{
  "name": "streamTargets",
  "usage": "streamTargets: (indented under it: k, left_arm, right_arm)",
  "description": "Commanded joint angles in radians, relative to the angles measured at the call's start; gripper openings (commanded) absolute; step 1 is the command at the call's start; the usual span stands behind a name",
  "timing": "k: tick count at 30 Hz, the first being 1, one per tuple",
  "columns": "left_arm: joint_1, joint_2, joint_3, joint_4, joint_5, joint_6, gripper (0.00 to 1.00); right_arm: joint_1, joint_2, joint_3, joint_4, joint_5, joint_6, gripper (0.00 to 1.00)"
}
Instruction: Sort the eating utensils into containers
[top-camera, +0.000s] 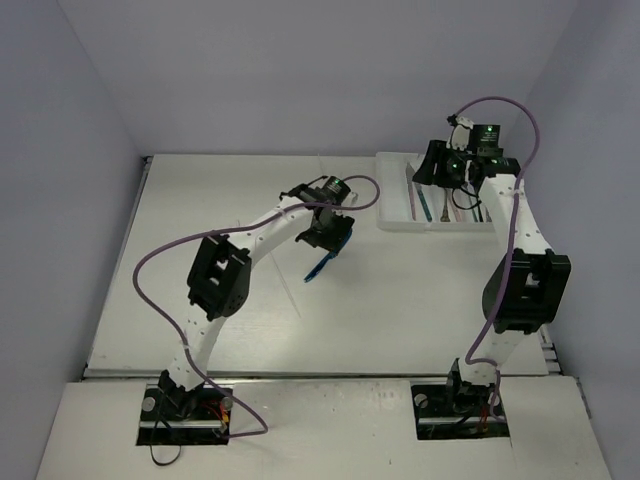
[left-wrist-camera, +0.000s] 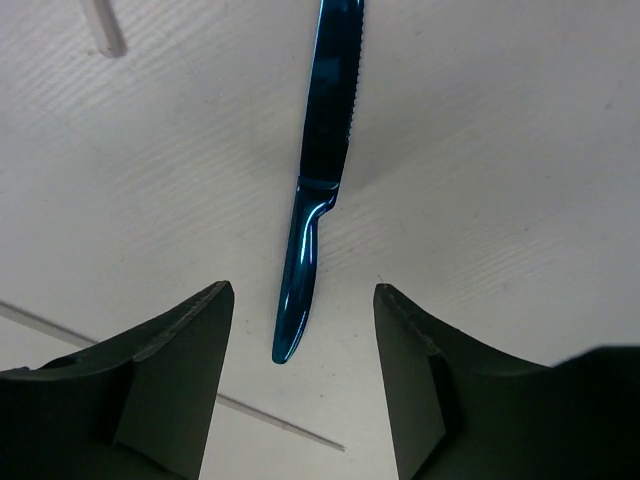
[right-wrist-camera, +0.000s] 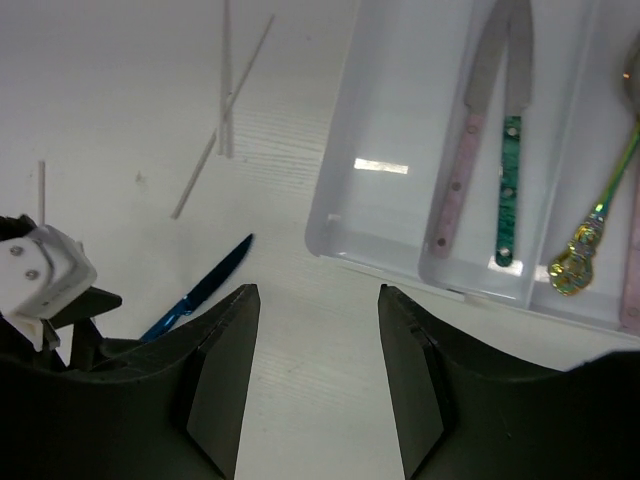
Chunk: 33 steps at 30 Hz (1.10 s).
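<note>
A blue knife (left-wrist-camera: 318, 170) lies on the white table, its handle end pointing in between the jaws of my left gripper (left-wrist-camera: 303, 295). That gripper is open, with a gap on each side of the handle. From above, the knife (top-camera: 325, 258) shows just under the left gripper (top-camera: 330, 235). My right gripper (right-wrist-camera: 318, 300) is open and holds nothing. It hovers over bare table beside the near corner of the white compartment tray (right-wrist-camera: 335, 215). In the tray lie a pink-handled knife (right-wrist-camera: 465, 150), a teal-handled knife (right-wrist-camera: 511, 180) and a gold spoon (right-wrist-camera: 590, 230).
Thin pale sticks (right-wrist-camera: 225, 90) lie loose on the table left of the tray, and one stick (left-wrist-camera: 105, 25) lies beyond the knife. The tray (top-camera: 395, 222) sits at the far right of the table, under the right arm.
</note>
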Motion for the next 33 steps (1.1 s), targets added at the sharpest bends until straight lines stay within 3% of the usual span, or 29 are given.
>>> streamTargets:
  k: [1, 16, 22, 26, 28, 29, 33]
  left_arm:
    - [-0.032, 0.058, 0.103, -0.095, -0.051, 0.099, 0.54]
    - [-0.016, 0.263, 0.259, -0.238, -0.024, 0.173, 0.29]
    - [-0.013, 0.372, 0.331, -0.306, 0.02, 0.205, 0.25]
    - [-0.011, 0.397, 0.33, -0.326, 0.042, 0.211, 0.17]
    - [-0.011, 0.399, 0.318, -0.325, 0.047, 0.208, 0.1]
    - [-0.01, 0.399, 0.304, -0.325, 0.048, 0.203, 0.0]
    - [-0.001, 0.369, 0.304, -0.32, 0.02, 0.187, 0.0]
  right_arm:
    - [-0.043, -0.08, -0.027, 0.027, 0.024, -0.035, 0.48]
    - [-0.066, -0.097, -0.06, 0.027, 0.019, -0.054, 0.48]
    - [-0.073, -0.106, -0.071, 0.025, 0.013, -0.056, 0.48]
    - [-0.081, -0.112, -0.078, 0.026, 0.011, -0.06, 0.48]
    - [-0.083, -0.113, -0.08, 0.026, 0.01, -0.06, 0.48]
    - [-0.084, -0.115, -0.078, 0.026, 0.008, -0.06, 0.48]
    - [-0.084, -0.117, -0.078, 0.026, -0.001, -0.054, 0.47]
